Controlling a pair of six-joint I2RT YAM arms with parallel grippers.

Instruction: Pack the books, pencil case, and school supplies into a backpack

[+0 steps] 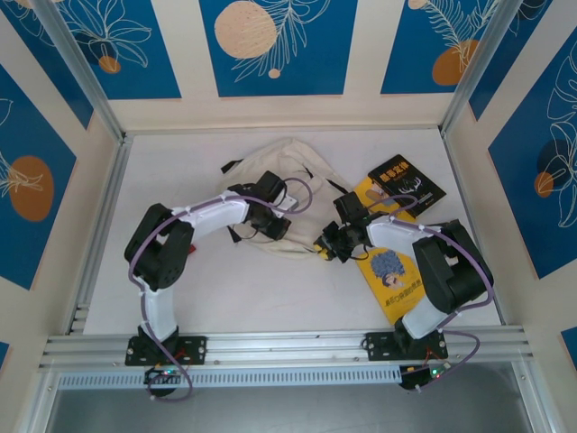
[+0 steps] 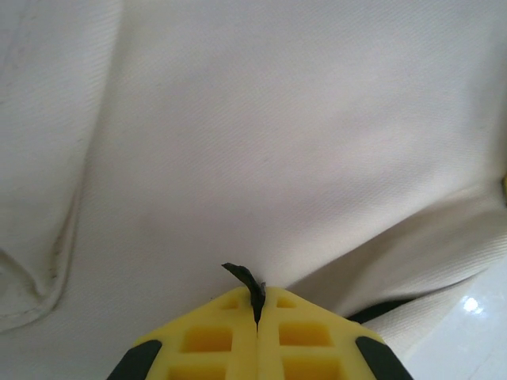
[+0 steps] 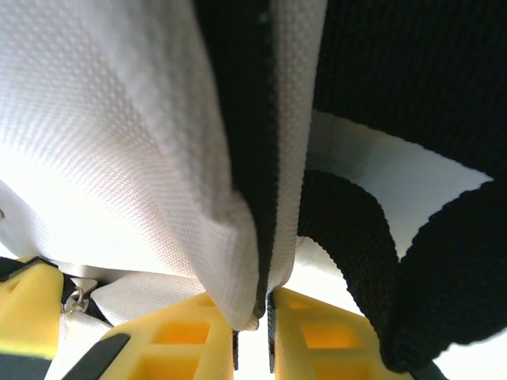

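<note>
Your top cam sits high behind the arm bases (image 1: pixel 164 347), looking down on the whole table (image 1: pixel 252 298) from far off. Left wrist cam looks fwd over the left gripper (image 2: pixel 257 305), its tips at the frame's bottom edge, v. close to the backpack (image 2: pixel 277 142) cloth. Right wrist cam does likewise over the right gripper (image 3: pixel 253 315), nearly against the zip seam (image 3: pixel 257 158) & black strap (image 3: pixel 348 237). All 3 views share the backpack.

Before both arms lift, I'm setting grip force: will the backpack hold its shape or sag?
Probably sags: the backpack lies crumpled and creased, so the canvas looks floppy. It seems light for its size, lying flat as if little is inside. The weave looks coarse where the right fingers pinch its edge, so slipping seems unlikely.
</note>
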